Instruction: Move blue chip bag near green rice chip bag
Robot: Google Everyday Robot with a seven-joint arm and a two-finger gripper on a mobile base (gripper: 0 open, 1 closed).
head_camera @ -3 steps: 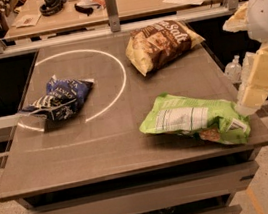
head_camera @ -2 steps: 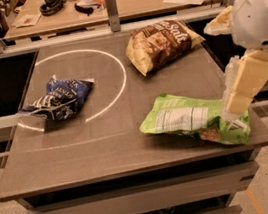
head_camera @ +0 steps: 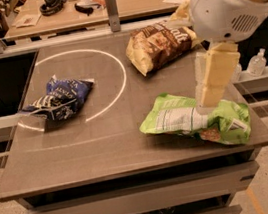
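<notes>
Blue bag (head_camera: pixel 57 98) lies untouched on the left of the bench (head_camera: pixel 105 151), inside the white ring (head_camera: pixel 125 75), well apart from the green bag (head_camera: pixel 196 119) at front right. Your tool (head_camera: pixel 209 99) has swung in from the right edge and now hangs over the green bag, its fingers wide apart. The reach looks barely begun, and neither bag has shifted.

Tool (head_camera: pixel 208 103) above green rice chip bag (head_camera: pixel 176 120); bare tabletop (head_camera: pixel 113 137) across to blue chip bag (head_camera: pixel 59 98).
</notes>
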